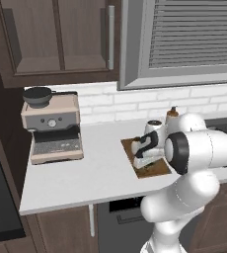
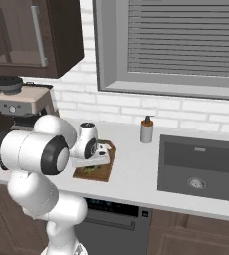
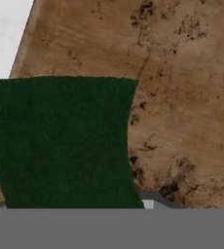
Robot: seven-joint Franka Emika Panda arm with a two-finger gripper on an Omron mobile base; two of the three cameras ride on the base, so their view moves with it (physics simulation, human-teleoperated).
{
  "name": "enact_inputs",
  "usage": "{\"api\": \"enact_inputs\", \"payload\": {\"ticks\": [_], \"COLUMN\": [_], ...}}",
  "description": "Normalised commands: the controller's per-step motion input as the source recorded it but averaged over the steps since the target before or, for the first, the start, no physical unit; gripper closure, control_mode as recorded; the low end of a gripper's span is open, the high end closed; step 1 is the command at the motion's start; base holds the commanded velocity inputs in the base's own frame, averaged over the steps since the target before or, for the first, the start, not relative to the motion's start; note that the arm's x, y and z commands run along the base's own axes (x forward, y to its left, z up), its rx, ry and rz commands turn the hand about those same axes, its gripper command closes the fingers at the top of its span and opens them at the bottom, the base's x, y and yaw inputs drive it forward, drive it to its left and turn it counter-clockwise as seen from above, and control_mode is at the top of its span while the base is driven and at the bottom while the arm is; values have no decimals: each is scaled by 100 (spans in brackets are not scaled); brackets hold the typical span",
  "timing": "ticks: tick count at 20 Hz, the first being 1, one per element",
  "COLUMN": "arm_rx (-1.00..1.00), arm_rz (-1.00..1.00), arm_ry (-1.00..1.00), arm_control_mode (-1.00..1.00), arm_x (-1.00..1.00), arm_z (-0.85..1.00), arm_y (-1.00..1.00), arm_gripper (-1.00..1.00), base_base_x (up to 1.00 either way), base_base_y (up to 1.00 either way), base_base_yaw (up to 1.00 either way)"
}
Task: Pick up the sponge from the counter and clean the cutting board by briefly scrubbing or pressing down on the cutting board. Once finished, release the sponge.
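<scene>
At far left an espresso machine [image 1: 51, 126] stands on the worktop [image 1: 86, 173]. Rightward, the sponge [image 3: 63, 143] lies green-side-up on the cutting board [image 3: 182, 97]; whether the claw [image 1: 146, 160] clamps it I cannot tell. Press straight down, evenly, staying clear of the board's left edge.

No readable text, labels, brands or numbers anywhere.

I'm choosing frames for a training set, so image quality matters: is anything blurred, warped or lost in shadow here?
Hand view: the sponge looms large with bowed edges, a close-range warp, while the cutting board grain stays clear. Left base view: lighting is flat, and the robot's arm hides much of the cutting board. Right base view: the sink is dark but its drain shows.
</scene>
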Motion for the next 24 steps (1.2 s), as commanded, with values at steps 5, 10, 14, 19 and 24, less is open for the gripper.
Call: {"api": "enact_inputs", "payload": {"ticks": [5,10,14,19,24], "arm_rx": [2,0,0,-1,-3], "arm_rz": [3,4,8,15,24], "arm_ry": [21,-12,-16,-7,1], "arm_control_mode": [-100,-100,-100,-100,-100], "arm_x": [14,-28,-24,-26,-5], "arm_z": [-56,22,61,40,8], "arm_y": [-5,7,43,92,100], "arm_gripper": [100,100,100,100,100], "base_base_x": [0,0,0,0,0], "base_base_y": [0,0,0,0,0], "base_base_yaw": [0,0,0,0,0]}}
